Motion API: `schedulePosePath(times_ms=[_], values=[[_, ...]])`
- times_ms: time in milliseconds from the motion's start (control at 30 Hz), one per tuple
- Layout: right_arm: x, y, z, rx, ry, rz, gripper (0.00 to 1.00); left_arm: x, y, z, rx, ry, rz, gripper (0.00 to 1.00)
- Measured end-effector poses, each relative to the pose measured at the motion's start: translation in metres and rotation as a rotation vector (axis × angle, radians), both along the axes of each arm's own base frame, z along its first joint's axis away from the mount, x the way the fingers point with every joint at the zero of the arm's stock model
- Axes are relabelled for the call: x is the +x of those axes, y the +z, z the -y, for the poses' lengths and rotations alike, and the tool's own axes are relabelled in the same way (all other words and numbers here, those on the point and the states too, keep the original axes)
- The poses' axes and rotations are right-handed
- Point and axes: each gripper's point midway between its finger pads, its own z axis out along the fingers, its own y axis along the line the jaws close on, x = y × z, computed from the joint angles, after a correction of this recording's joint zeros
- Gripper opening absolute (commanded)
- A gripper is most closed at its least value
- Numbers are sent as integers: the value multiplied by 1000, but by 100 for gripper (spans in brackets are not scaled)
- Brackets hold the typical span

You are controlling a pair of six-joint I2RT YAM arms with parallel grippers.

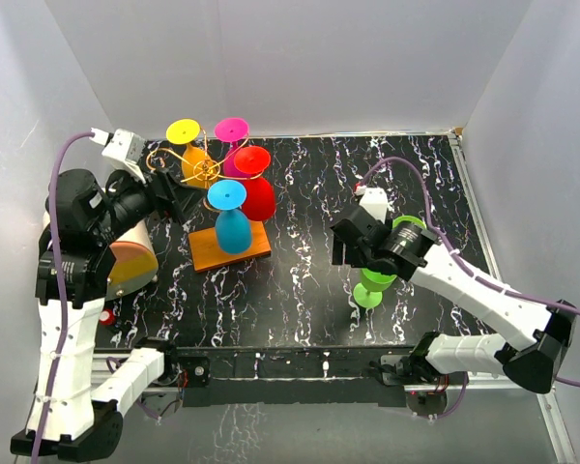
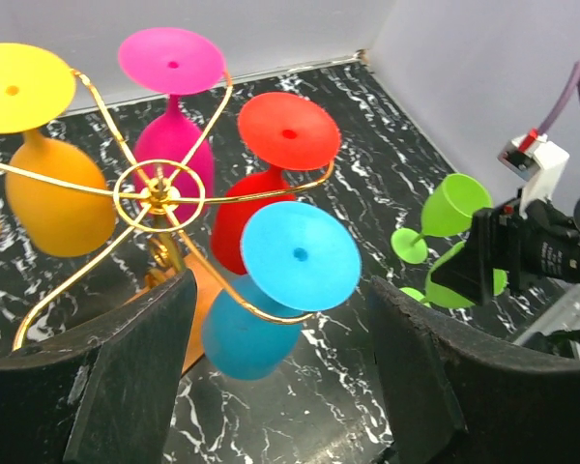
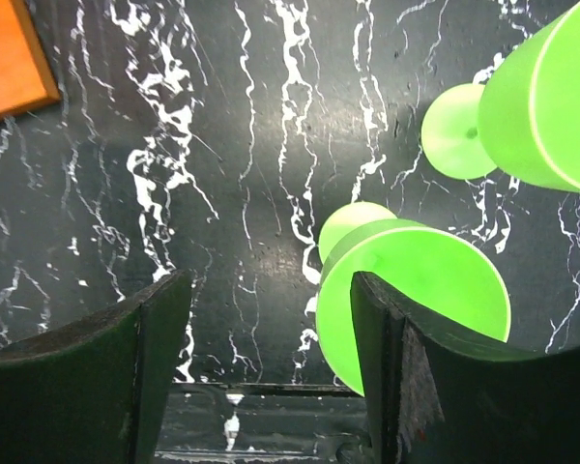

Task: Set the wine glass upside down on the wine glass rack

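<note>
Left gripper (image 2: pixel 282 285) wide open, empty, by thin gold wire wine glass rack (image 2: pixel 159 190); right gripper (image 3: pixel 271 290) wide open over lime-green plastic wine glass (image 3: pixel 435 280) standing upright.

Bright, even light fills your views: shadows fall soft, a faint sheen crosses the black marbled table (image 1: pixel 309 290), and the nearest green wine glass (image 3: pixel 416 290) looks blurred.

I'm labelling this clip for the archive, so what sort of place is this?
Probably a robot lab test cell, not a kitchen: plain white walls box in a marbled black table, two robot arms are mounted at its edge.
</note>
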Motion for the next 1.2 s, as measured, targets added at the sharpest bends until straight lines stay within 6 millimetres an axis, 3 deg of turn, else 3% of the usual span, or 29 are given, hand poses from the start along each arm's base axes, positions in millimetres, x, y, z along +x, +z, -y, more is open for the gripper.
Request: schedulePosePath(times_ms=[333,400,467,667,867,933,1033,1200], values=[[-9,-31,17,-111,-72,-90,45,5,-7,-6,33,50,-14,72],[-9,-33,18,-113,-80,-91,37,4,-8,-5,33,45,-15,79],[-11,-36,18,-105,-76,-94,25,5,-8,-4,33,42,-16,97],[-15,-50,12,-72,-61,-114,2,13,-10,-15,44,124,-32,99],[-9,-45,9,-57,-67,-85,0,17,-10,-25,37,192,-46,99],[-5,-38,7,-43,-66,-60,0,18,-10,-25,22,203,-57,98],[6,-8,-1,38,-56,37,0,20,-8,-20,-12,191,-71,98],[23,78,-9,274,-26,321,0,22,15,-1,-109,105,-71,97]])
